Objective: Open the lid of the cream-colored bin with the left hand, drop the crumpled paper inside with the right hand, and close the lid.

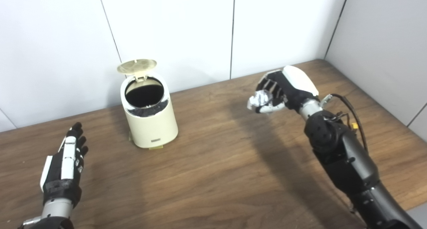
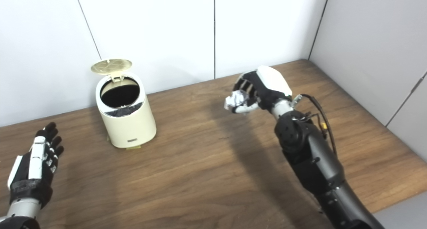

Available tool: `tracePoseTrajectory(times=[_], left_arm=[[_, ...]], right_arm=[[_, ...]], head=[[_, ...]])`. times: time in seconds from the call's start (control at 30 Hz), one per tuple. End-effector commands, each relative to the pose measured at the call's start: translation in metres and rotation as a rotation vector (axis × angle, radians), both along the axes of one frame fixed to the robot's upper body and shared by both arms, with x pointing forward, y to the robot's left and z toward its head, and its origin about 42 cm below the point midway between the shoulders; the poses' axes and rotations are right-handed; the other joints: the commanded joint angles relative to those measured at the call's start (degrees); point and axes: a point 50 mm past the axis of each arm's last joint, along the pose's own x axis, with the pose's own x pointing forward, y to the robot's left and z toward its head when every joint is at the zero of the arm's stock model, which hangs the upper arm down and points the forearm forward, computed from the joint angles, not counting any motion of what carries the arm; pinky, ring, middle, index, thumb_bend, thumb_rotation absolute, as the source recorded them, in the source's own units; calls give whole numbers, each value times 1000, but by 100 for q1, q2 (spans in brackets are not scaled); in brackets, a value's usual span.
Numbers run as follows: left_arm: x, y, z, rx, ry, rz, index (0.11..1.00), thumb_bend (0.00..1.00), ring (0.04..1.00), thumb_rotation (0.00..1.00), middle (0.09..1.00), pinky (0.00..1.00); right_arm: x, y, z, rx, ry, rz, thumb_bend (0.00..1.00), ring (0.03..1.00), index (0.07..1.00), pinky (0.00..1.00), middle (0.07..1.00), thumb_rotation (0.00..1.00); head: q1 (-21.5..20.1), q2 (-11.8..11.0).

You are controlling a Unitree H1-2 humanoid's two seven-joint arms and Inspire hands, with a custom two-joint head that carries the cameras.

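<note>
Nothing stands on the table (image 1: 213, 175) between the right hand (image 1: 283, 89) and the bin (image 1: 149, 114); only bare wood lies past its fingertips toward the bin. One bin, one paper ball (image 1: 259, 99), two hands. The bin stands upright with its lid (image 1: 136, 66) tipped back and open; its inside is dark, and what it holds cannot be told. The right hand's fingers are curled around the paper, holding it above the table, well apart from the bin. The left hand (image 1: 65, 165) lies with fingers straight and released, the bin beyond its fingertips to the right.
</note>
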Motion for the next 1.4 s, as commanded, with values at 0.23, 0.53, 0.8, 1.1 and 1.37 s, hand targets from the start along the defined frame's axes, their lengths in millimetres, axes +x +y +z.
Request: tracePoseTrajectory(times=[0.23,0.53,0.8,1.1,1.37], left_arm=[[3,-1,11,15,-85,0,1000,391,987,882,988,992],[3,-10,9,23,-94,-13,1000,417,980,814,976,1000],[2,-21,8,49,-83,-14,986,432,984,822,968,1000],[1,-30,3,44,-80,-19,982,425,996,825,973,1000],[0,-29,0,49,-68,-19,991,449,1000,821,974,1000]], right_arm=[[2,28,44,14,-148,78,499,395,547,412,471,0],[0,74,67,55,-214,214,498,388,509,341,490,0],[4,109,77,94,-242,303,496,383,508,318,499,0],[10,140,78,134,-259,363,496,382,510,321,502,0],[28,160,81,155,-291,394,498,378,512,363,498,0]], head=[[425,-16],[1032,-38],[1491,-112],[1697,-201],[1715,-241]])
